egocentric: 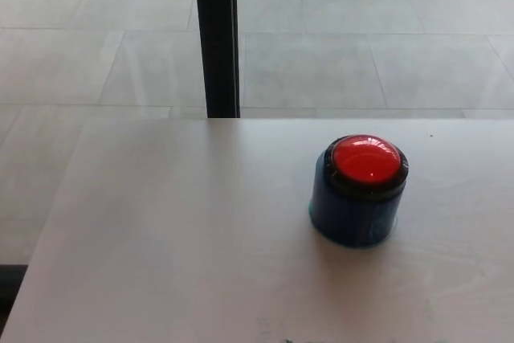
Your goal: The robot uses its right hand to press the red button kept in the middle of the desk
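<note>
A red dome button sits on top of a blue cylindrical base with a black ring around the dome. It stands upright on the white desk, right of the picture's middle. Nothing touches it. Neither of my hands nor any part of my arms shows in the head view.
The desk's far edge runs across the picture just behind the button, and its left edge slants down to the lower left. A black vertical post stands beyond the far edge. Grey tiled floor lies behind and to the left.
</note>
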{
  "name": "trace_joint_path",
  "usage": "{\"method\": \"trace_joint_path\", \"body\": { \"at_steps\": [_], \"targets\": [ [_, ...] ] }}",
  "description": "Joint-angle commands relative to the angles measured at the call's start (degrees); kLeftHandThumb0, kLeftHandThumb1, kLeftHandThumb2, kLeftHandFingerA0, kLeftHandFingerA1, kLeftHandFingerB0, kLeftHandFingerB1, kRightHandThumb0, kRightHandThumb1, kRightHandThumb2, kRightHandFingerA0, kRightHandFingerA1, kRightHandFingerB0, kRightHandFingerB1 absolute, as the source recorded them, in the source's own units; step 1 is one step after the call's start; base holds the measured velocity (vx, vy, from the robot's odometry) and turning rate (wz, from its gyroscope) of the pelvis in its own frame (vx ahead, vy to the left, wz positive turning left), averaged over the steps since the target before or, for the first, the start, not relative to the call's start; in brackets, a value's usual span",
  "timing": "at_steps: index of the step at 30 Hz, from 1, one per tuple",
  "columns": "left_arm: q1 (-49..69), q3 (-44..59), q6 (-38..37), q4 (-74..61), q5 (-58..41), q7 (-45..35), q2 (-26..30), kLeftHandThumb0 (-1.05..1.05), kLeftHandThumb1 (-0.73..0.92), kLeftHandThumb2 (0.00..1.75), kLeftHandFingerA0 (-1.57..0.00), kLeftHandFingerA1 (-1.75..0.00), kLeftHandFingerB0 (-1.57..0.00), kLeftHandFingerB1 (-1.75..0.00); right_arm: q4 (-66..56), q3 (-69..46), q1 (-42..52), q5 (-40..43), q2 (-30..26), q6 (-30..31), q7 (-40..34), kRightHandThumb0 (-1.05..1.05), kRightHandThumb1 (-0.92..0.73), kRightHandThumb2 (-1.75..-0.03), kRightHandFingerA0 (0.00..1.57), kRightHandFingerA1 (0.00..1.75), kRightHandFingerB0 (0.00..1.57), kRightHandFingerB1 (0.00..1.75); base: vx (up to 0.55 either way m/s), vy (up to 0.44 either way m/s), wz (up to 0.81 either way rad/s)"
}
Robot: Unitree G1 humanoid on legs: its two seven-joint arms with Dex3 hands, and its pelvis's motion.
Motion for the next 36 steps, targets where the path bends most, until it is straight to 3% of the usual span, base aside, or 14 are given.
{"method": "trace_joint_path", "body": {
  "at_steps": [1,3,4,5,10,16,22,27,29,30,31,34,35,36],
  "targets": [
    [-4.77,9.10,1.67,6.38,-7.81,3.56,5.67,-0.49,0.67,0.99,-0.50,-1.35,-0.18,-0.95,-5.50,-18.76,-5.67,18.08,-4.38,2.40,-10.58,-0.60,-0.76,-0.67,0.42,0.86,0.19,0.52,0.00,0.000,0.00],
    [-4.88,9.88,1.58,6.75,-7.79,3.54,5.57,-0.48,0.66,1.01,-0.46,-1.29,-0.12,-0.90,-4.98,-19.94,-7.49,17.52,-6.06,2.34,-10.21,-0.61,-0.78,-0.63,0.44,0.82,0.19,0.47,0.00,0.000,0.00],
    [-5.10,10.52,1.52,6.93,-8.04,3.69,5.48,-0.48,0.65,1.02,-0.47,-1.43,-0.17,-1.02,-4.13,-20.54,-9.95,17.09,-8.78,1.45,-9.77,-0.67,-0.59,-1.00,0.50,0.79,0.16,0.54,0.00,0.000,0.00],
    [-5.18,10.57,1.42,6.96,-7.75,3.92,5.47,-0.50,0.64,1.03,-0.49,-1.44,-0.20,-1.03,-4.96,-20.55,-11.53,16.00,-10.39,1.77,-10.48,-0.64,-0.77,-0.63,0.48,0.84,0.19,0.48,0.00,0.000,0.00],
    [-5.78,11.34,0.73,7.86,-6.96,3.77,5.56,-0.49,0.65,1.02,-0.50,-1.43,-0.20,-1.03,-5.66,-22.23,-21.40,15.46,-15.58,3.15,-13.79,-0.47,-0.67,-0.82,0.55,0.74,0.28,0.53,0.00,0.000,0.00],
    [-5.55,11.90,0.55,8.35,-6.93,3.36,5.58,-0.50,0.65,1.03,-0.43,-1.32,-0.18,-0.99,-4.18,-17.13,-36.89,10.78,-22.10,1.77,-17.16,-0.42,-0.37,-1.27,1.37,0.89,0.90,0.68,0.00,0.000,0.00],
    [-5.60,12.16,0.42,8.53,-7.06,3.13,5.65,-0.50,0.65,1.02,-0.44,-1.38,-0.18,-1.00,-5.62,-8.19,-50.26,5.78,-22.94,2.19,-18.60,-0.52,-0.33,-1.24,1.42,1.35,1.20,1.24,0.00,0.000,0.00],
    [-5.43,11.12,0.11,8.58,-5.95,3.19,5.58,-0.51,0.65,1.02,-0.46,-1.32,-0.17,-0.96,-5.18,-0.62,-61.54,4.41,-19.46,3.24,-17.48,-0.22,-0.30,-1.47,1.12,1.67,1.01,1.47,0.00,0.000,0.00],
    [-5.67,11.98,-0.01,8.74,-6.83,3.21,5.35,-0.48,0.63,1.06,-0.40,-1.27,-0.14,-0.96,-3.95,0.77,-64.25,6.25,-16.94,0.03,-13.32,-0.08,-0.44,-1.32,1.04,1.75,0.84,1.54,0.00,0.000,0.00],
    [-5.59,12.23,-0.02,8.56,-7.12,2.91,5.23,-0.49,0.63,1.05,-0.39,-1.31,-0.15,-1.01,-2.71,2.07,-65.80,5.83,-16.03,-0.78,-12.67,-0.16,-0.51,-1.21,1.32,1.49,1.02,1.31,0.00,0.000,0.00],
    [-5.58,11.77,0.07,8.41,-6.61,3.24,5.31,-0.50,0.64,1.04,-0.46,-1.41,-0.21,-1.07,-2.11,2.73,-67.23,6.70,-14.92,-0.61,-10.91,-0.10,-0.54,-1.20,1.01,1.75,0.83,1.54,0.00,0.000,0.00],
    [-5.90,11.81,0.46,8.65,-6.65,3.30,5.39,-0.50,0.64,1.02,-0.47,-1.33,-0.13,-0.92,-1.06,5.74,-69.25,6.88,-13.36,-0.63,-7.00,-0.13,-0.63,-1.07,0.95,1.75,0.78,1.58,0.00,0.000,0.00],
    [-5.94,12.03,0.33,8.64,-6.87,3.61,5.23,-0.46,0.65,1.02,-0.51,-1.36,-0.12,-0.91,-1.21,7.59,-69.80,6.34,-12.65,-0.11,-5.66,-0.06,-0.38,-1.02,1.05,1.49,1.02,1.19,0.00,0.000,0.00],
    [-6.05,12.04,0.54,8.78,-6.88,4.12,5.19,-0.49,0.65,1.01,-0.50,-1.42,-0.14,-0.96,-1.78,9.39,-70.25,6.21,-11.57,0.54,-4.81,-0.10,-0.55,-1.18,0.92,1.75,0.77,1.58,0.00,0.000,0.00]
  ]
}}
